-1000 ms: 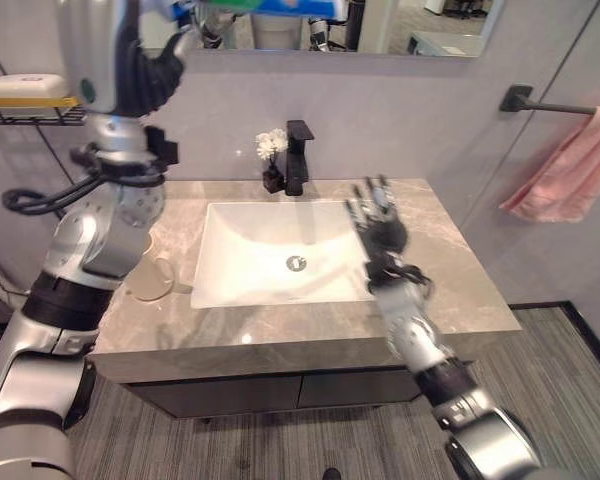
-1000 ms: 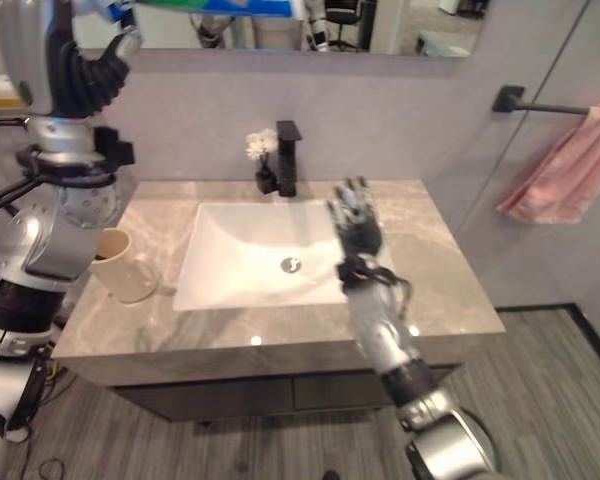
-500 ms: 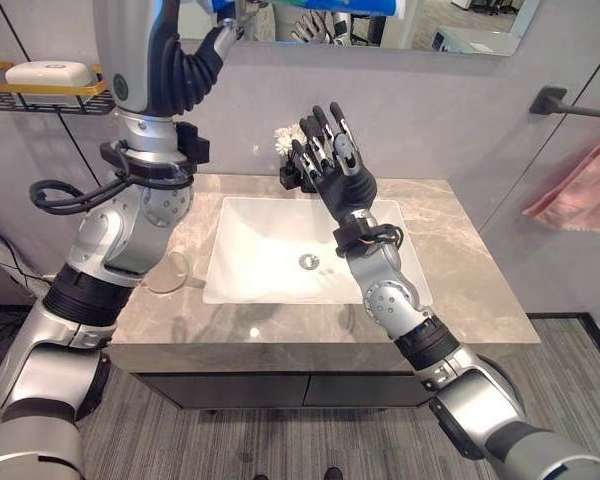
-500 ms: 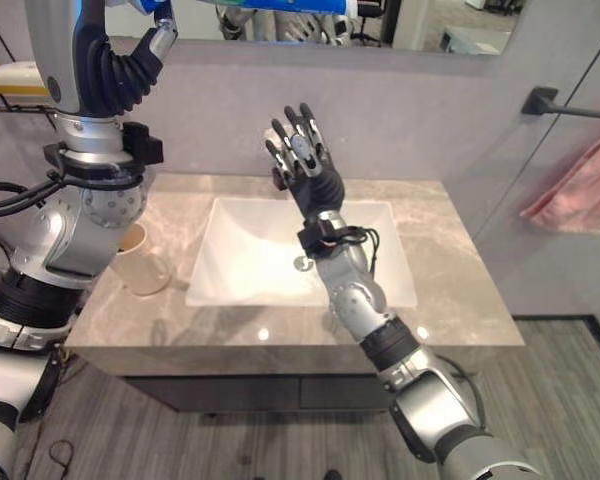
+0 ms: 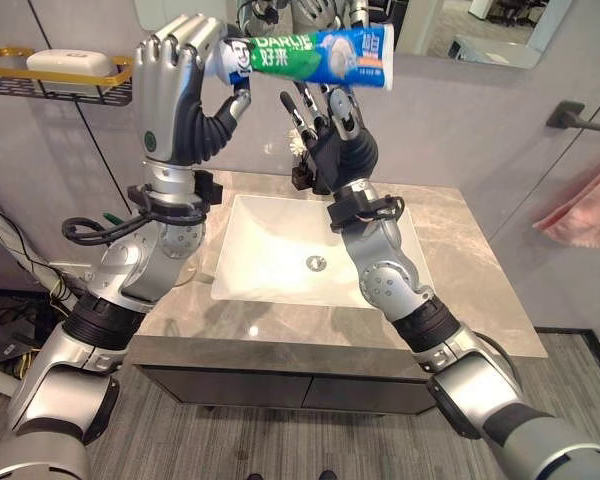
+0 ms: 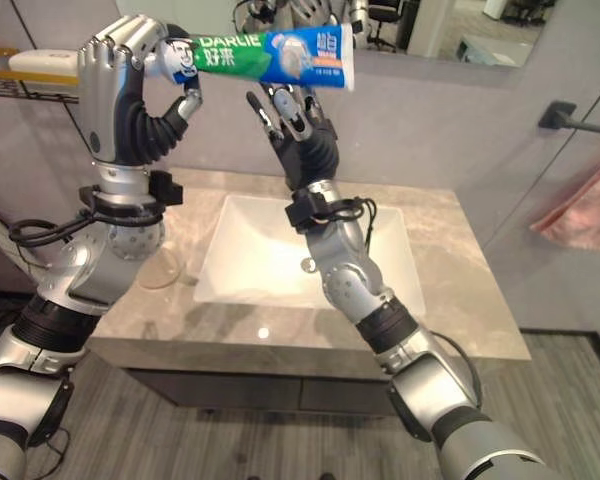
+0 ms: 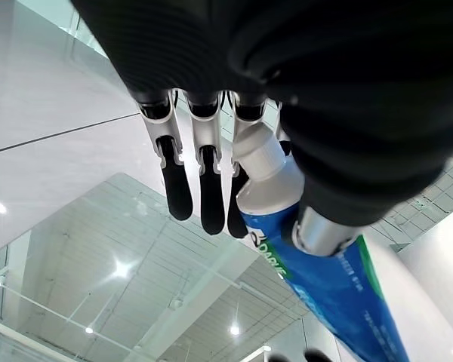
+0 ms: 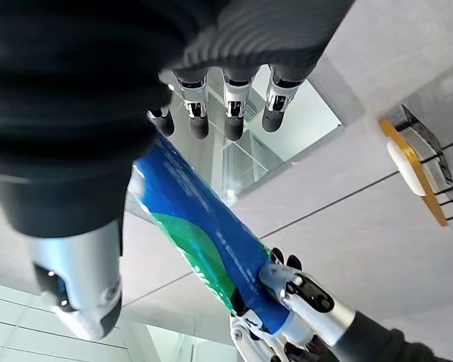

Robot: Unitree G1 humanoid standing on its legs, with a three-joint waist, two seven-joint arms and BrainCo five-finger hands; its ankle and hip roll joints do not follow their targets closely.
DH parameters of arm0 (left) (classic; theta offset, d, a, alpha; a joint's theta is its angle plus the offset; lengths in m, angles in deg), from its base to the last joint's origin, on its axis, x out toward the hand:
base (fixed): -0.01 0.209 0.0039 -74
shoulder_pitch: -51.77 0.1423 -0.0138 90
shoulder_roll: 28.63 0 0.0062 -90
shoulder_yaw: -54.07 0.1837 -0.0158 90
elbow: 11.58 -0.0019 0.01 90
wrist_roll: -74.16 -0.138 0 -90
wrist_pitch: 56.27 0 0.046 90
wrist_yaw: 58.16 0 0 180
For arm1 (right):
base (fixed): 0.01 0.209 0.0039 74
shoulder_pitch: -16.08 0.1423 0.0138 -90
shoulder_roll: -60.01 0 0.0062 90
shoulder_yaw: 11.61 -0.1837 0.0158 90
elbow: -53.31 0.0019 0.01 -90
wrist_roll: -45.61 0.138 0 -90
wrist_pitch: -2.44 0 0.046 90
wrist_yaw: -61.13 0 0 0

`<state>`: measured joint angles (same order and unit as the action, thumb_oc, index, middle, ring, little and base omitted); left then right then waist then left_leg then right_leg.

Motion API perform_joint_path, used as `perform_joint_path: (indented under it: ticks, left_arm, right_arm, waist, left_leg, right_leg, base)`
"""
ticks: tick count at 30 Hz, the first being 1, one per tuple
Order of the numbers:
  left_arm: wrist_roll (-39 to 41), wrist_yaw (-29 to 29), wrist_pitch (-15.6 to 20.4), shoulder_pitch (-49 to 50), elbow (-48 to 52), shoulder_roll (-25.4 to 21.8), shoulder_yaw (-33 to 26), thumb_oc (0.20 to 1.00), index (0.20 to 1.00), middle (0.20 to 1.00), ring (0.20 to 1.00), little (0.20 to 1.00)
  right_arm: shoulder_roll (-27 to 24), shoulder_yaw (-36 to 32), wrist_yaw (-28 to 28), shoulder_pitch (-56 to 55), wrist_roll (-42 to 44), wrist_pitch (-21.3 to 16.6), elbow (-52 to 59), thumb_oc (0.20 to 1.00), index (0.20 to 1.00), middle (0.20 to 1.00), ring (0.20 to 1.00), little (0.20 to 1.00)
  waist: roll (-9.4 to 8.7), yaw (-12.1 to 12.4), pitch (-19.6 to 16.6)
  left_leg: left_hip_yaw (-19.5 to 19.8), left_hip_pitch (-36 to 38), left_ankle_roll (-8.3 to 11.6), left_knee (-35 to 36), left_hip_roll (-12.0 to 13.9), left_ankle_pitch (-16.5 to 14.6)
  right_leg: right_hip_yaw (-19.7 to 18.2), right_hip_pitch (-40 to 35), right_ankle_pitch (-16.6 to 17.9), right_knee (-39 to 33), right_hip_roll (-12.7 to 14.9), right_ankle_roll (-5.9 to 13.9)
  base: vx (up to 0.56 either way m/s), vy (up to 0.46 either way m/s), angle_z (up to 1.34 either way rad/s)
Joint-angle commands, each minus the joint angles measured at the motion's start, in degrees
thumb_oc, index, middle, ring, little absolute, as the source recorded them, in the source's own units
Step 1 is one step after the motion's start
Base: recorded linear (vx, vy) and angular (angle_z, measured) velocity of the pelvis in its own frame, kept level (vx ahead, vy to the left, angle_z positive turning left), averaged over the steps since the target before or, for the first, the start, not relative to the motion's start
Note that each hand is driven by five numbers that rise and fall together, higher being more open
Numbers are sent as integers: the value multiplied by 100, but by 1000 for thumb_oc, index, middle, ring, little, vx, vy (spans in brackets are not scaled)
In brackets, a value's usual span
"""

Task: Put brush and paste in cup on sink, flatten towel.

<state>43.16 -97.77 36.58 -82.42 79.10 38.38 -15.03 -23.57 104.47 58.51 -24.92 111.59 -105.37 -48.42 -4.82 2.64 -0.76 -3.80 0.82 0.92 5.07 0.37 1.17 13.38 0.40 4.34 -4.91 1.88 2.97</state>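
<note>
1. Your left hand (image 5: 175, 95) is raised high above the sink (image 5: 290, 262), fingers and thumb curled round the cap end of the paste (image 5: 310, 57).
2. The paste lies roughly level in the air, above the sink's back edge and in front of the mirror (image 5: 460, 25), cap toward your left hand, flat tail pointing right.
3. Your right hand (image 5: 335, 140) stands upright just under the tail end of the paste, fingers straight and spread; in its own wrist view the tube (image 8: 211, 234) crosses between thumb and fingers (image 8: 234, 113), and they are not wrapped round it.
4. The cup (image 6: 163, 270) sits on the counter just left of the sink, partly hidden behind your left arm.
5. The tap (image 5: 302, 178) is at the back of the sink, behind your right hand.
6. The towel (image 5: 585, 215) hangs bunched from a rail on the wall, well right of the sink.
7. A soap (image 5: 72, 64) rests on a wall shelf, up and left of the sink.
</note>
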Motion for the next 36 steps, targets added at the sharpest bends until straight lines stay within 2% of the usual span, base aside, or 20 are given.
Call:
perform_joint_path:
  ticks: [1, 12, 27, 31, 33, 34, 36]
  left_arm:
    - [411, -73, 189, -437, 77, 22, 25, 200, 200, 200, 200, 200]
    - [672, 0, 319, -250, 156, 135, 80, 200, 200, 200, 200, 200]
    - [888, 118, 477, 518, 419, 318, -10, 200, 200, 200, 200, 200]
    - [1026, 115, 534, 842, 424, 501, -12, 200, 200, 200, 200, 200]
    - [1069, 100, 531, 924, 426, 562, -27, 200, 200, 200, 200, 200]
    - [1089, 99, 541, 977, 431, 619, -8, 200, 200, 200, 200, 200]
    - [1123, 102, 548, 1022, 424, 683, 25, 200, 200, 200, 200, 200]
  right_arm:
    - [16, -282, -78, 670, -254, -383, 27, 1000, 1000, 1000, 1000, 1000]
    - [271, -313, -244, 900, -281, -473, -122, 1000, 1000, 1000, 1000, 1000]
    - [730, -627, -593, 843, -421, -767, -112, 1000, 1000, 1000, 1000, 1000]
    - [901, -729, -795, 753, -597, -861, -2, 1000, 1000, 1000, 1000, 1000]
    - [933, -746, -848, 707, -636, -885, 17, 821, 821, 821, 821, 821]
    - [973, -763, -877, 693, -652, -908, 34, 780, 780, 780, 780, 780]
    - [1037, -790, -927, 666, -672, -932, 55, 755, 755, 755, 755, 755]
  waist:
    - [-59, 155, -90]
    - [-73, 213, -90]
    - [-14, 240, -117]
    - [17, 267, -116]
    - [19, 276, -114]
    - [22, 281, -113]
    - [26, 291, -115]
  left_leg:
    - [117, 82, 380, -7, 413, -166]
    - [133, 53, 338, -7, 385, -177]
    - [168, 96, 303, -7, 346, -215]
    - [199, 100, 283, -7, 330, -221]
    - [211, 107, 281, -7, 328, -221]
    - [217, 108, 281, -7, 328, -218]
    - [232, 106, 276, -7, 327, -217]
  right_leg:
    - [72, -440, -186, -9, 538, 617]
    - [80, -423, -180, -9, 561, 618]
    - [108, -495, -225, -9, 597, 604]
    - [131, -519, -239, -9, 614, 594]
    - [136, -530, -241, -9, 614, 588]
    - [148, -536, -240, -9, 616, 587]
    - [159, -544, -240, -9, 617, 584]
  base:
    - [0, 0, 0]
    - [0, 0, 0]
    - [0, 0, 0]
    - [0, 0, 0]
    - [-2, -3, 2]
    - [-6, -5, 6]
    - [-9, -6, 8]
